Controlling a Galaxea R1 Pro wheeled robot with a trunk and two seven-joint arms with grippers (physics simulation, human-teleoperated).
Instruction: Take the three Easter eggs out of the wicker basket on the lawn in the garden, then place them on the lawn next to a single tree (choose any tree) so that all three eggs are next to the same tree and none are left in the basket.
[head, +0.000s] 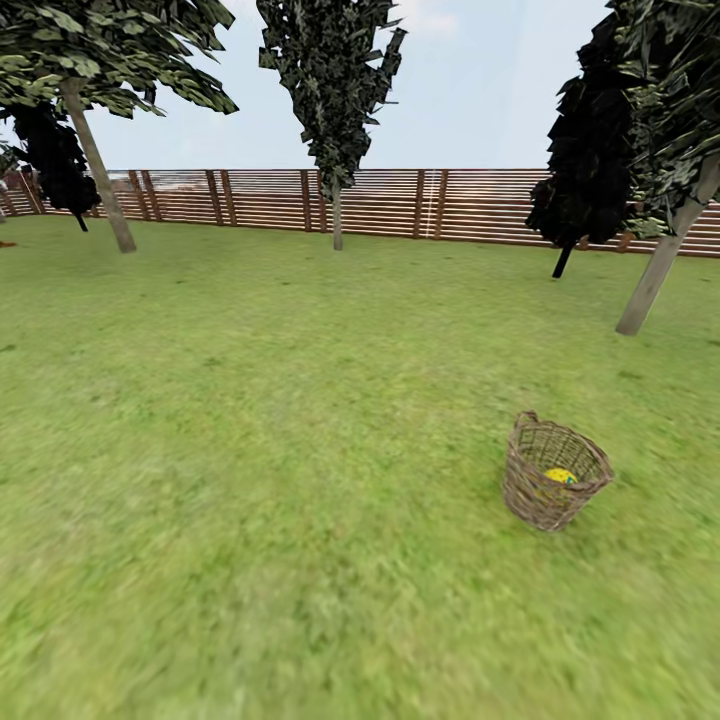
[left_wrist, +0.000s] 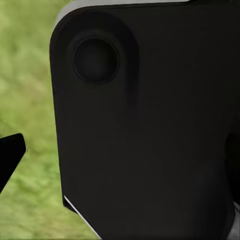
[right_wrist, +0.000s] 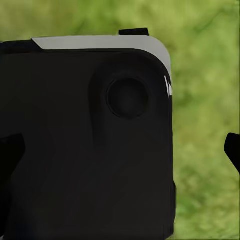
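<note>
- The wicker basket (head: 555, 484) stands on the lawn (head: 260, 470), low right in the head view; its weave hides all but a yellow patch of Easter egg (head: 560, 476).
- A black housing (left_wrist: 150, 125) blocks each wrist view, blurred grass behind.
- Whether either hand is spread or pressed together cannot be told.

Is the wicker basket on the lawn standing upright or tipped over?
Upright. The wicker basket rests on the lawn with its open rim facing up; a yellow Easter egg shows inside.

Both wrist views show black robot housing (left_wrist: 150, 130).
</note>
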